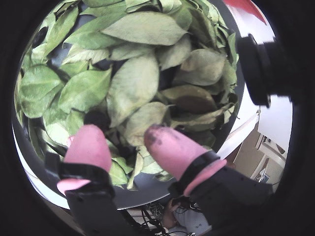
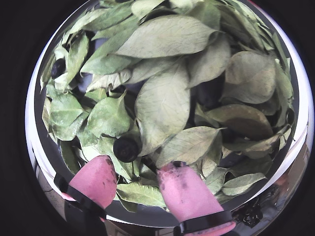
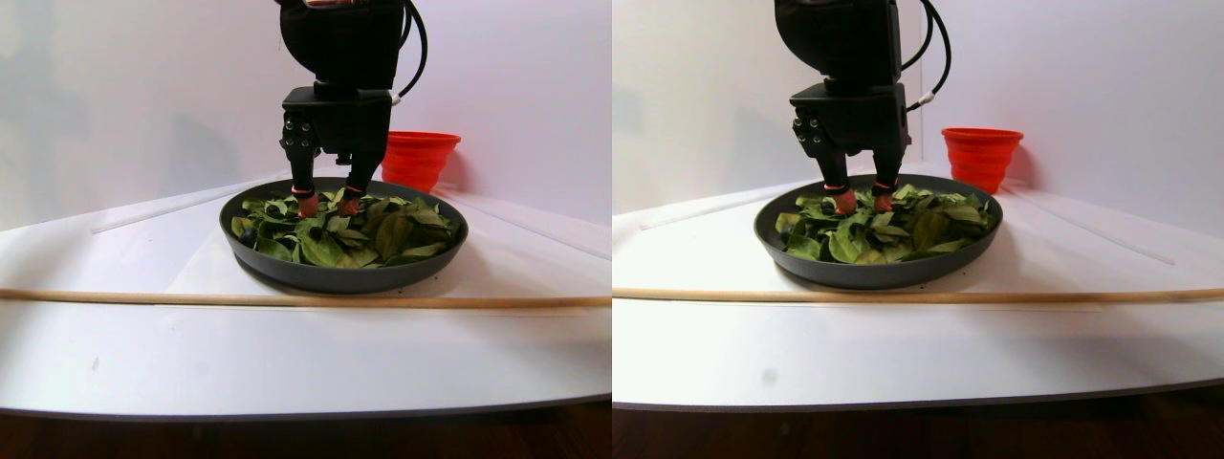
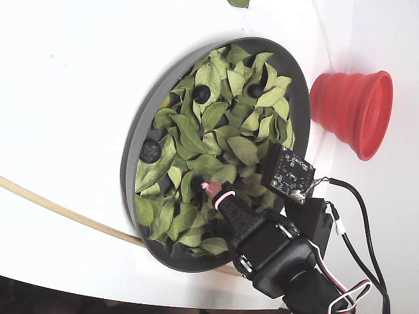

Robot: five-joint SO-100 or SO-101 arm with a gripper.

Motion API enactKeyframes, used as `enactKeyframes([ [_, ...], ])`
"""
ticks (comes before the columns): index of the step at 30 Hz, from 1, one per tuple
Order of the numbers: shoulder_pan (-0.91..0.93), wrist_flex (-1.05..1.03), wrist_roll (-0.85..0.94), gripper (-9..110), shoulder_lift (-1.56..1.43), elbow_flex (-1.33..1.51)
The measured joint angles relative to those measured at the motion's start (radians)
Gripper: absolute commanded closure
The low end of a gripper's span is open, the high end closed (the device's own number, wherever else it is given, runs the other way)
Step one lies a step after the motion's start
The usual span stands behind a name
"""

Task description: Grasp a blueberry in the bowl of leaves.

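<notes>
The dark-grey bowl [image 3: 325,277] is full of green leaves [image 2: 162,103]. My gripper [image 2: 138,167] is open and low over the leaves near the bowl's middle, with nothing between its pink fingertips [image 2: 101,177]. A small glossy dark blueberry [image 2: 126,148] lies among the leaves just beyond the gap, nearer the left fingertip. In a wrist view it is a dark spot [image 1: 96,118] above the left fingertip [image 1: 88,145] of the gripper [image 1: 125,135]. In the fixed view the gripper [image 4: 208,188] points into the bowl [image 4: 300,118] from the lower right.
A red ribbed cup [image 4: 353,111] stands just outside the bowl; it also shows in the stereo pair view [image 3: 418,158]. Other dark berries [image 4: 150,152] [image 4: 201,93] lie among the leaves. A thin wooden stick [image 3: 287,299] lies across the white table in front of the bowl.
</notes>
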State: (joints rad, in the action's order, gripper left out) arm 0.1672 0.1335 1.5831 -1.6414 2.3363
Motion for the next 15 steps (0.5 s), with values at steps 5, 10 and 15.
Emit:
enactKeyframes([
  [5,-0.014,0.025,-0.023,84,0.023,0.0],
  [10,-0.023,0.044,-0.041,84,0.048,-0.008],
  [15,-0.023,0.067,-0.058,84,0.072,-0.014],
])
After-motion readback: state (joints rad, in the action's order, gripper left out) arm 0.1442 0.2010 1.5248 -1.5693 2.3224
